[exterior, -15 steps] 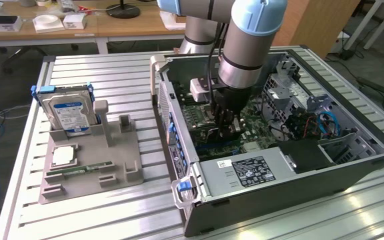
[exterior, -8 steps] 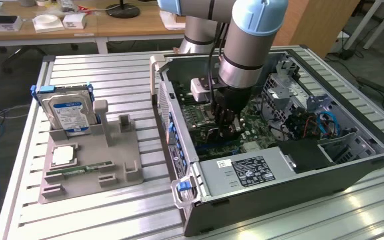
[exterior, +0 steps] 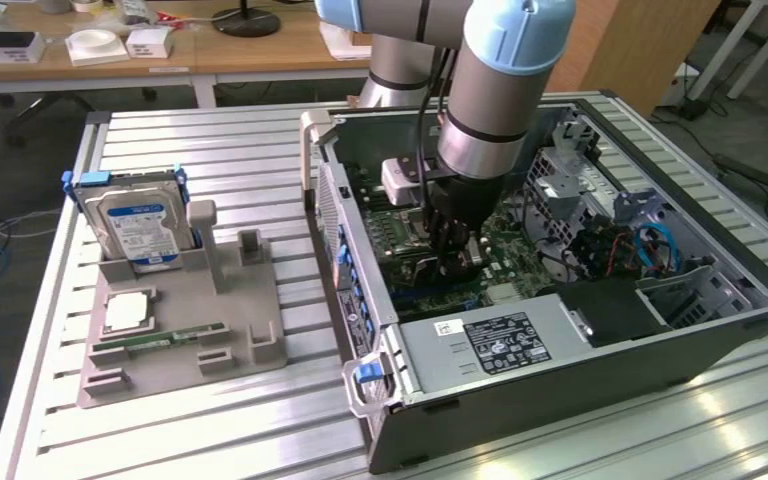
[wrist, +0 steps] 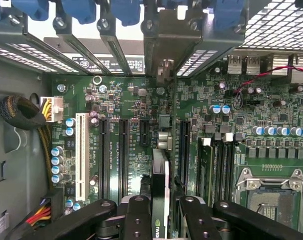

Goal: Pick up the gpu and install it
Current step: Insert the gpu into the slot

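Hand (wrist: 160,210) gripping gpu (wrist: 160,190) inside computer case (exterior: 704,345)

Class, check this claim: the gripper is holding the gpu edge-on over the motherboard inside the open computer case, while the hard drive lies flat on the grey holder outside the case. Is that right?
One detail is wrong. The exterior view shows the hard drive standing upright in the grey holder, not lying flat. The rest holds: in the wrist view the gripper clasps the gpu edge-on over the motherboard, inside the open computer case.

Matt metal case (exterior: 704,345), ribbed metal table (exterior: 197,420)
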`<state>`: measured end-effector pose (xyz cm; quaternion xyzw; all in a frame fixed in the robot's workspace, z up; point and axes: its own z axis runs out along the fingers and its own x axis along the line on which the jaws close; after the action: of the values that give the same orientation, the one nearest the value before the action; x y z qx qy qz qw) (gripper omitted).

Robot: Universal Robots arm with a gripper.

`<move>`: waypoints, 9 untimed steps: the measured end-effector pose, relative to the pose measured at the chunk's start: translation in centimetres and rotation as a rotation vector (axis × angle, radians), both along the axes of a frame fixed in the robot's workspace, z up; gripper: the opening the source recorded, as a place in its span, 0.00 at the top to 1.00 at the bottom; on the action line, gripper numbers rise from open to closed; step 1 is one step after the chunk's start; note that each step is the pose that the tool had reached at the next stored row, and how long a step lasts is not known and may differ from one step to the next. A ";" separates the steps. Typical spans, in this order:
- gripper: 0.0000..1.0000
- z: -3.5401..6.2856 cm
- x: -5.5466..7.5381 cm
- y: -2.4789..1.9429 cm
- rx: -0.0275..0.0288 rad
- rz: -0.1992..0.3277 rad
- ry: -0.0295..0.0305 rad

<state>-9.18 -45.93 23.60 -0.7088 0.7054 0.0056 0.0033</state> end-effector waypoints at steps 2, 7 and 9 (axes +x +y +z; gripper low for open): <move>0.73 -0.01 0.0 0.00 0.0000 0.000 0.0000; 0.73 -0.03 0.0 0.01 0.0004 0.000 -0.0002; 0.73 -0.03 0.0 0.01 0.0004 0.000 -0.0003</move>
<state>-9.18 -45.92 23.57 -0.7087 0.7055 0.0056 0.0036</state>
